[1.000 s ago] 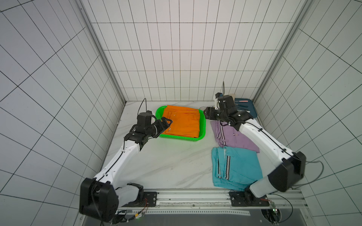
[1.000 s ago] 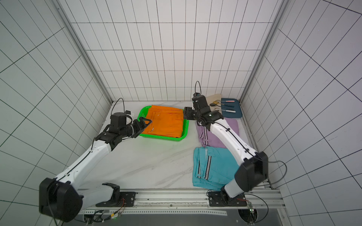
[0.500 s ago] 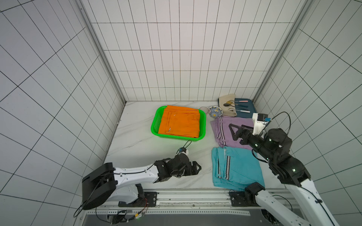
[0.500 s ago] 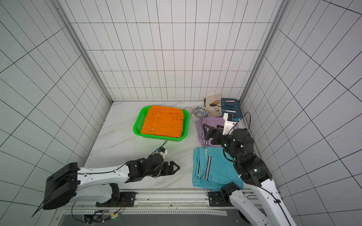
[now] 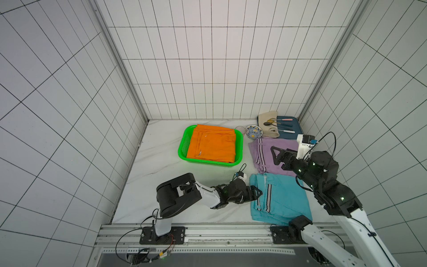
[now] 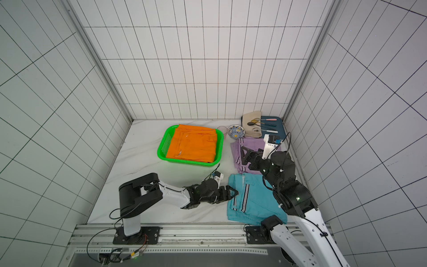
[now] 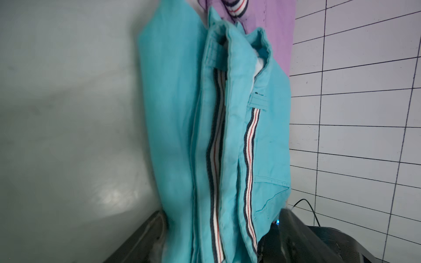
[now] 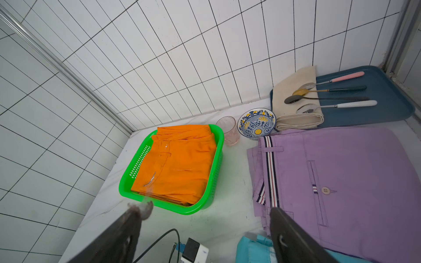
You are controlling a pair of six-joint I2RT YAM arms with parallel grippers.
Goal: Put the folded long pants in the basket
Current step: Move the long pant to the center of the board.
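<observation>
Straddling the light blue pants' [image 5: 282, 198] edge, the left gripper [image 5: 258, 193] may or may not be gripping; the right gripper [image 5: 273, 156] hangs open-jawed above the lilac pants [image 5: 284, 143].

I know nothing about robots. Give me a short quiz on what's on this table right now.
1. True or false: the orange pants lie inside the green basket.
2. The left pincer has its open jaws at the edge of which item? A. the orange pants B. the light blue pants C. the green basket
3. Fill in: ___ folded pants lie on the table, outside the basket.

Key: 1 true; 2 B; 3 two
</observation>
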